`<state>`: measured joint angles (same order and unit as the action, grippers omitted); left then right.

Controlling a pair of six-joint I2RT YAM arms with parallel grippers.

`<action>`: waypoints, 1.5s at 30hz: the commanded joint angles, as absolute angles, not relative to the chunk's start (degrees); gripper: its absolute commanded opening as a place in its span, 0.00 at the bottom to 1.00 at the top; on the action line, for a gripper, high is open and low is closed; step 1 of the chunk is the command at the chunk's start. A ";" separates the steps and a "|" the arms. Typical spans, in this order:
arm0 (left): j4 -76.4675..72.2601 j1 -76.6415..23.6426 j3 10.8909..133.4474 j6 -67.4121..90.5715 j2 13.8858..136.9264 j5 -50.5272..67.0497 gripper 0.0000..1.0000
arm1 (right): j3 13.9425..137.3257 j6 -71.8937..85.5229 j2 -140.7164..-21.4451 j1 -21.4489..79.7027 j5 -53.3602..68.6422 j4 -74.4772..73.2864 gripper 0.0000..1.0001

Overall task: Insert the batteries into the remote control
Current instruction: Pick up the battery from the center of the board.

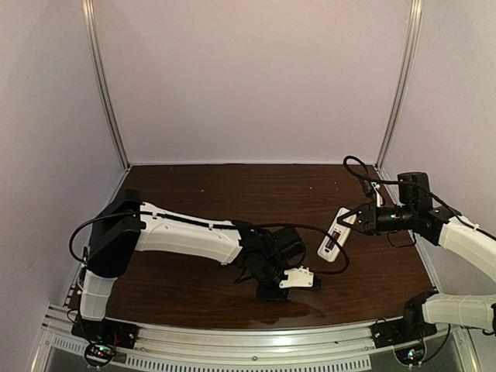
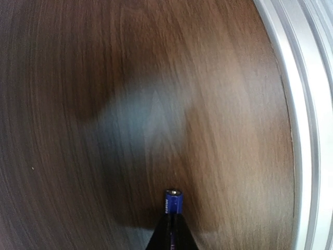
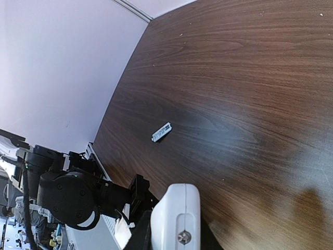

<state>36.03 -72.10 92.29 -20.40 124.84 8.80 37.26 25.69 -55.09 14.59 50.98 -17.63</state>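
Left gripper: its two fingers are pressed together above one battery, not holding it. In the wrist view the blue body stands out past the tips, with one end cap toward the camera.
Why this place: the tips are near one end, so a pinch here would leave most of the cell free; I judge this helps to push it into a slot.
Where the battery is: low down at the wooden table, near the front metal rail and well apart from the remote. I cannot tell if it touches the wood.
Right gripper: clamped on one end of the remote control, which is lifted off the table and tilted.
Why this hold: in the top view the reddish-dark compartment faces up, so the open side seems presented for loading.
Second battery: I cannot find it. Whether one already sits in the compartment is too small to tell.
Small white piece: it lies alone on the table in the right wrist view, probably the cover, out of the way.
Step in hand: the cell is not yet gripped or brought to the remote.
Next move needs: grip the cell, bring it over the compartment, line its length with the slot, and mind which end goes where.
Risk: the thin cell can turn or slip in the tips when pressed.
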 commanded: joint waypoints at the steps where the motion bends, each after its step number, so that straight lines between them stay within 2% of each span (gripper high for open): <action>1: 42.72 -72.05 86.81 -17.26 125.56 5.76 0.04 | 38.32 26.63 -54.46 14.12 52.95 -13.77 0.00; 7: 44.36 -72.06 85.28 -15.75 125.10 1.74 0.03 | 36.90 28.26 -51.13 14.09 55.81 -9.81 0.00; 12: 44.51 -72.10 85.00 -15.51 125.56 0.97 0.12 | 36.08 29.43 -49.41 14.12 56.32 -7.72 0.00; 15: 44.68 -72.16 86.03 -15.45 126.58 0.97 0.13 | 36.65 29.53 -49.81 14.07 55.71 -8.27 0.00; 18: 45.13 -72.15 86.84 -15.30 127.57 0.97 0.11 | 37.36 29.16 -50.01 14.15 54.84 -9.39 0.00; 23: 45.57 -72.03 86.61 -13.93 127.43 -1.01 0.00 | 38.23 27.71 -51.11 14.13 53.67 -12.03 0.00; 27: 40.75 -70.07 82.48 -10.68 119.90 3.21 0.00 | 36.88 29.03 -52.04 14.15 53.48 -9.45 0.00; 34: 21.98 -64.17 70.50 -1.98 95.40 8.48 0.00 | 33.44 36.69 -54.23 17.38 51.72 2.70 0.00; 38: 8.63 -63.63 63.72 7.67 82.89 1.93 0.00 | 30.81 42.22 -55.63 21.88 48.63 11.06 0.00; 40: 5.07 -63.59 62.12 11.91 79.11 -3.31 0.00 | 29.35 45.97 -56.45 24.36 46.94 15.96 0.00; 45: -0.73 -63.63 61.46 13.22 77.78 -1.73 0.00 | 28.73 50.75 -59.90 31.21 41.57 22.97 0.00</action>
